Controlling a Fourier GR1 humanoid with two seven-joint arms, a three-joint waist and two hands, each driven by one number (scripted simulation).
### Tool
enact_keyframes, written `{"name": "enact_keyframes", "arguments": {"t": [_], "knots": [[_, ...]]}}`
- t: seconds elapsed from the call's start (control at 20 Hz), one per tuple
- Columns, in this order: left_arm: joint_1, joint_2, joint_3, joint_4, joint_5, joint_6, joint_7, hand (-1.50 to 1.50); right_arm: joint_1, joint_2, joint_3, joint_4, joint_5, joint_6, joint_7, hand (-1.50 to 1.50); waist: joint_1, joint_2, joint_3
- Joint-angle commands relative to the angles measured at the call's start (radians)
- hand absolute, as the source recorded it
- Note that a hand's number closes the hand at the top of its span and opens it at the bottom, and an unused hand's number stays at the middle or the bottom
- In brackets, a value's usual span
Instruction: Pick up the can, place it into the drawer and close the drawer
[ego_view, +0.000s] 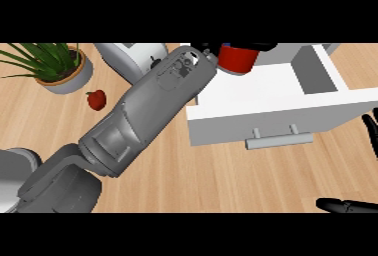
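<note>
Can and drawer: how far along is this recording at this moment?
Done: the red can is picked up, with the left robot hand curled round it. In hand: the can is held over the back of the open white drawer, not yet released. Left: set it inside, then push the drawer shut by its handle. The right robot hand rests at the view's lower right edge.

A potted plant (52, 62) stands near a red pepper (96, 99) and a white appliance (133, 57).

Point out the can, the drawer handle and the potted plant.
can (238, 59), head view, on its red side.
drawer handle (279, 141), head view, middle of the bar.
potted plant (68, 80), head view, on the pot's wall.
</note>
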Motion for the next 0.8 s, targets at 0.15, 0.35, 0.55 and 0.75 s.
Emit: {"name": "enact_keyframes", "arguments": {"t": [0.15,0.35,0.55,0.75], "knots": [[0.034,0.000,-0.075,0.037,0.017,0.017,-0.061,1.50,-0.009,-0.004,0.009,0.012,0.010,0.006,-0.010,-1.50,-0.012,0.006,0.000],[0.048,0.000,-0.090,0.037,0.047,0.065,-0.052,-1.50,-0.033,-0.008,0.004,0.004,-0.004,-0.001,0.003,-1.50,-0.019,0.006,0.000],[0.043,0.000,-0.097,0.048,0.066,0.112,-0.052,-1.50,-0.031,-0.040,-0.039,0.001,-0.046,0.019,0.008,-1.50,-0.030,0.005,0.000],[0.033,0.000,-0.116,0.052,0.081,0.114,-0.055,-1.50,-0.044,0.006,0.036,0.001,0.022,-0.014,0.015,-1.50,-0.022,0.008,0.000]]}}
